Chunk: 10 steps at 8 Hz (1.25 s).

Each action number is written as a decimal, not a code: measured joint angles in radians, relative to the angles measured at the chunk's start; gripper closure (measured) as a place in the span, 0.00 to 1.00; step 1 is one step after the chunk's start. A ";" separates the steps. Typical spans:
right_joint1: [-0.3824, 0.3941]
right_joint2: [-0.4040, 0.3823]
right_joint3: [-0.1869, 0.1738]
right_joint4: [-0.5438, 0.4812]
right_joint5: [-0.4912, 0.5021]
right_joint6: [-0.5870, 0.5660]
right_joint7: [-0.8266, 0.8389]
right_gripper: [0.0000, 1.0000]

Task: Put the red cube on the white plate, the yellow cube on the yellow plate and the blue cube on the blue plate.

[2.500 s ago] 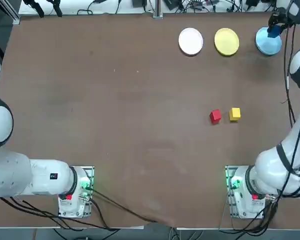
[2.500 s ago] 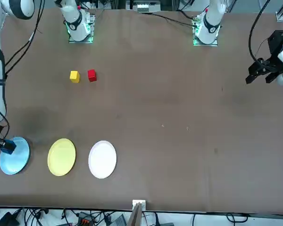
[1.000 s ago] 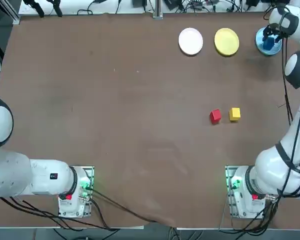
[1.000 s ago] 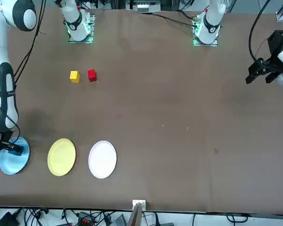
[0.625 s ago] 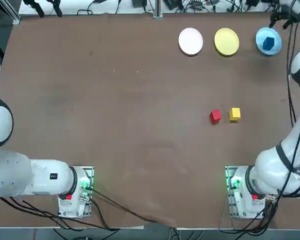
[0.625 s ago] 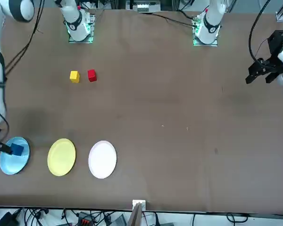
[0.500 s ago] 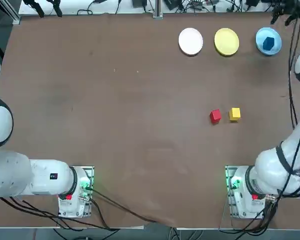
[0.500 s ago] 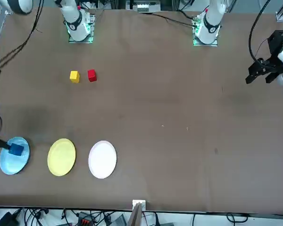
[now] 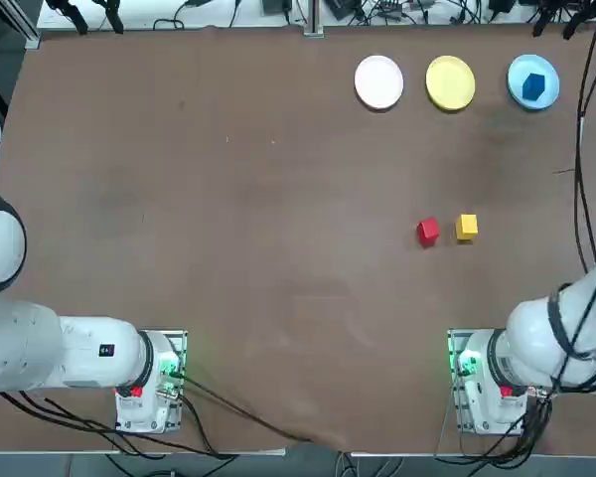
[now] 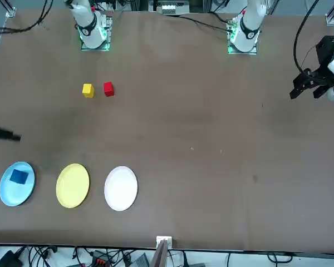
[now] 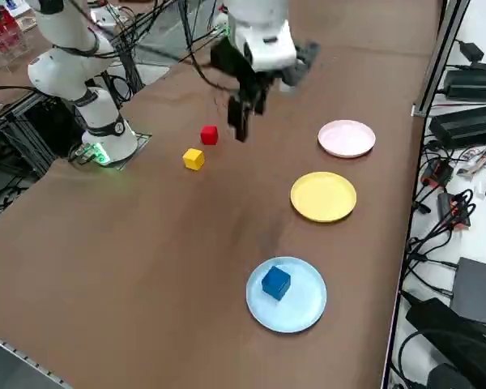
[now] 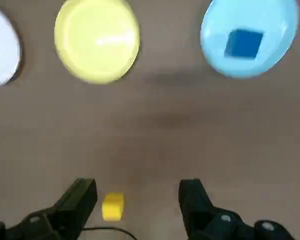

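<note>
You had the right gripper (image 12: 137, 200) raised above the table with its fingers spread and nothing between them, while the blue cube (image 11: 276, 282) sat on the blue plate (image 11: 304, 310) and the red cube (image 9: 427, 231) and yellow cube (image 9: 466, 227) lay side by side, well apart from the white plate (image 9: 378, 81) and yellow plate (image 9: 450, 82).

The blue cube (image 11: 276, 282) sits on the blue plate (image 11: 303, 310), while the right gripper (image 11: 243, 121) hangs raised above the bench (image 11: 105, 243), well away from the red cube (image 11: 209, 134).

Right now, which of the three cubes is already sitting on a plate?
The blue cube: it rests on the blue plate. The red cube and yellow cube lie on the bare table, beside each other, away from the plates.
</note>
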 joint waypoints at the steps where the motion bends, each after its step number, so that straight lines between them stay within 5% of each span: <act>1: 0.004 -0.066 0.016 -0.062 0.005 -0.032 0.000 0.00; 6: 0.046 -0.511 0.032 -0.828 0.009 0.296 -0.015 0.00; 10: 0.072 -0.526 0.033 -1.164 0.009 0.443 -0.036 0.00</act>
